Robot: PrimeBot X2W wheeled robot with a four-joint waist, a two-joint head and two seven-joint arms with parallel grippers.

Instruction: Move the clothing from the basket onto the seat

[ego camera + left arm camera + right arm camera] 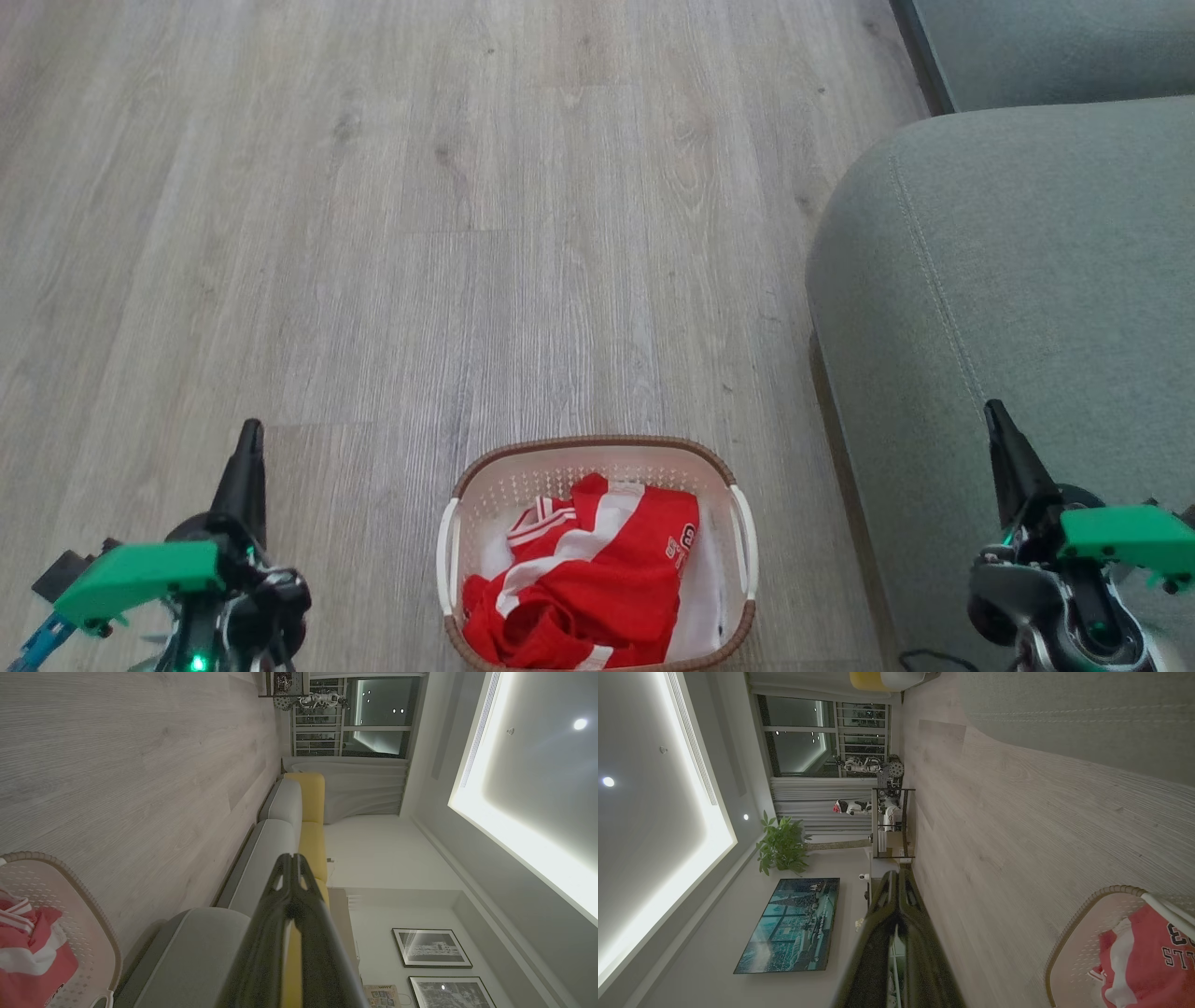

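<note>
Flanking one basket [523,485] of clothing [597,579] beside one seat [1027,261], the left gripper [250,431] and right gripper [993,413] both sit closed, empty.

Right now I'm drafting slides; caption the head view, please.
Red sports clothing in the basket beside the seat; left end effector and right end effector shut.

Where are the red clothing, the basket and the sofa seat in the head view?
clothing [616,597], head view, on the red fabric mid-heap.
basket [597,441], head view, on its brown far rim.
seat [1027,280], head view, on the bare cushion top.
</note>
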